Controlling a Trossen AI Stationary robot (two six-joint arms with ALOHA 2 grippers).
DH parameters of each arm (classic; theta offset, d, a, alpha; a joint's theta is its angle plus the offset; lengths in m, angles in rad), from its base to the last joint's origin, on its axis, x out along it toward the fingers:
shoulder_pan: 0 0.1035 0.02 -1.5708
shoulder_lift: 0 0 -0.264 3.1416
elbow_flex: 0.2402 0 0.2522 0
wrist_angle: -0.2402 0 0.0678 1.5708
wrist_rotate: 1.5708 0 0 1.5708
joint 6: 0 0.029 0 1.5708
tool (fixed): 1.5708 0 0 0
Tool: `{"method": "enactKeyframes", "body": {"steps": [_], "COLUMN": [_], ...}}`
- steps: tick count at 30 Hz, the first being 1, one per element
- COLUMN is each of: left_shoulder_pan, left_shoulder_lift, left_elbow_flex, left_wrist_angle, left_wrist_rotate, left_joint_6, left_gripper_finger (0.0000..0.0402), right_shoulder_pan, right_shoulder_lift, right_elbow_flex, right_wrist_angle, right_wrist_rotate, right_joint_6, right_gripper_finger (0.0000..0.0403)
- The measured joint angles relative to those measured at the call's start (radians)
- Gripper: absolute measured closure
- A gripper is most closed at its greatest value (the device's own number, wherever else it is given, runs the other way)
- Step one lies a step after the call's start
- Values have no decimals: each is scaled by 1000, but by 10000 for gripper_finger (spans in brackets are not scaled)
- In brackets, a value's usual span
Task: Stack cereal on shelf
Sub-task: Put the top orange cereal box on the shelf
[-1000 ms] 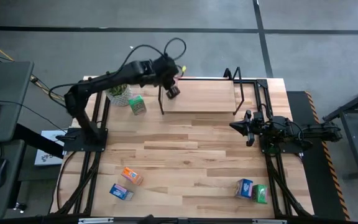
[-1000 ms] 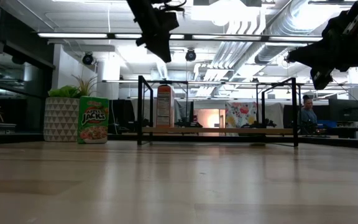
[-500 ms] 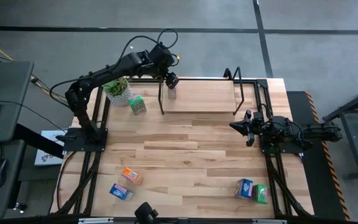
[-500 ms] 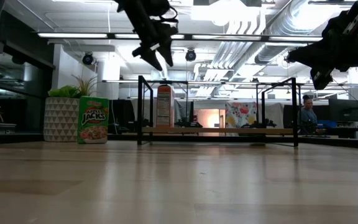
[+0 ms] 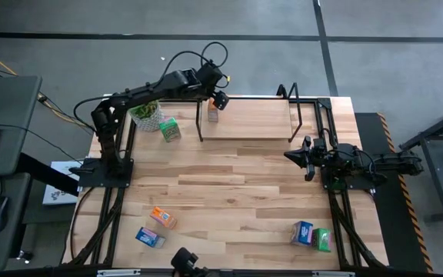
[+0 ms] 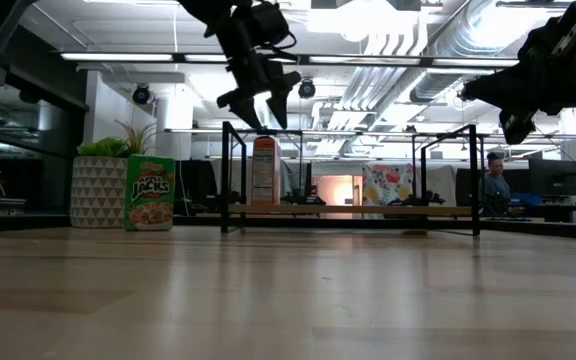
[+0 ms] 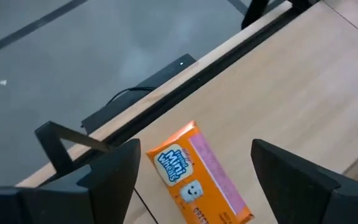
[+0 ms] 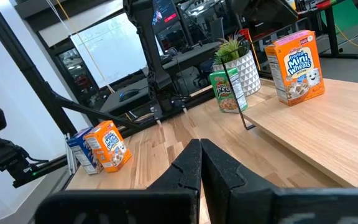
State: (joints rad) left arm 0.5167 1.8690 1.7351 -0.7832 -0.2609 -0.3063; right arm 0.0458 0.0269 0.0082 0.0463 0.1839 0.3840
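An orange cereal box [image 5: 212,115] [image 6: 263,170] stands upright on its base at the left end of the shelf's pale board [image 5: 260,123]. My left gripper [image 6: 256,102] [image 7: 194,146] hangs open just above the box, one finger on each side and clear of it. My right gripper [image 5: 304,158] [image 8: 201,163] is shut at the table's right side, holding nothing. A green box [image 5: 169,129] stands on the table left of the shelf. An orange [image 5: 162,218] and a blue box [image 5: 150,237] lie near the front left. A blue [image 5: 302,231] and a green one [image 5: 321,239] lie at the front right.
A potted plant [image 5: 146,113] stands beside the green box, close to the left arm. The shelf's black upright end frames [image 6: 233,175] [image 6: 473,180] flank the board. The middle of the wooden tabletop [image 5: 229,192] is bare.
My left gripper has opened, sunk toward the orange box on the shelf and rolled about its own line. The orange box has stayed upright in place on the board.
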Motion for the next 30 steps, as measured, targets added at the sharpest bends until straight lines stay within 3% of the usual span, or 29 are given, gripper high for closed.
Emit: {"method": "enactKeyframes", "body": {"steps": [12, 24, 30], "left_shoulder_pan": [7, 6, 6], "left_shoulder_lift": [48, 113, 114], "left_elbow_flex": [0, 2, 1], "left_wrist_angle": [-7, 5, -7], "left_wrist_rotate": [-25, -44, -42], "left_joint_6": [-84, -58, -48], "left_gripper_finger": [103, 103, 130], "right_shoulder_pan": [0, 0, 0], "right_shoulder_lift": [0, 0, 0], "right_elbow_flex": [0, 0, 0], "right_wrist_angle": [0, 0, 0], "right_wrist_rotate": [0, 0, 0], "right_joint_6": [0, 0, 0], "right_gripper_finger": [403, 403, 403]}}
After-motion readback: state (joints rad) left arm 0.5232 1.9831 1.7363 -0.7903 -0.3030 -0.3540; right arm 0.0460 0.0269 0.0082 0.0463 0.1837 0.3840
